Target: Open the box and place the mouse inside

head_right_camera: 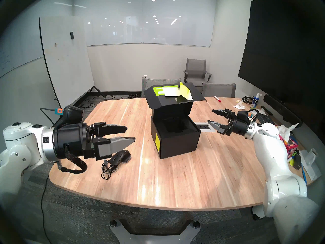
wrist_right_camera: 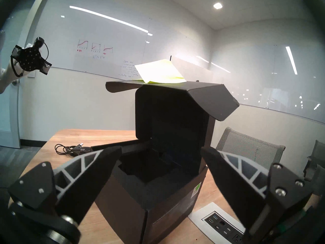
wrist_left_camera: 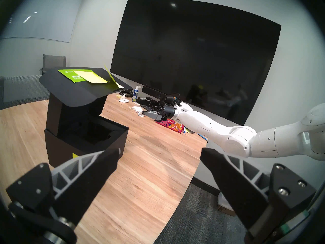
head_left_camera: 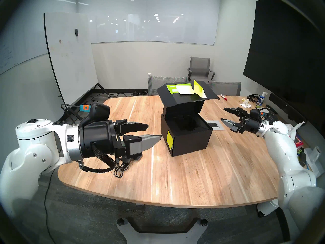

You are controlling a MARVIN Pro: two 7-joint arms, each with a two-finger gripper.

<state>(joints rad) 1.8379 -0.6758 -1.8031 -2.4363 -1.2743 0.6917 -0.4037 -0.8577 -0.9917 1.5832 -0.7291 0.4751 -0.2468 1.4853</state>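
Two pincers, left pincer (head_left_camera: pixel 153 131) and right pincer (head_left_camera: pixel 222 114), gape empty at mid-frame edges. One matte black cardboard box (head_left_camera: pixel 190 141) stands lid-up centre frame; one black corded mouse (head_right_camera: pixel 121 157) lies lower left on the wooden worktop (head_left_camera: pixel 175 176).

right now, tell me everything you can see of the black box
The box is a matte black cardboard cube standing upright on the table, touched by neither gripper. Its flap lid is raised, carrying a green label, a cream sticker and a yellow-green note. Another yellow-green note sits on the left side. Inside is a black moulded insert, empty.
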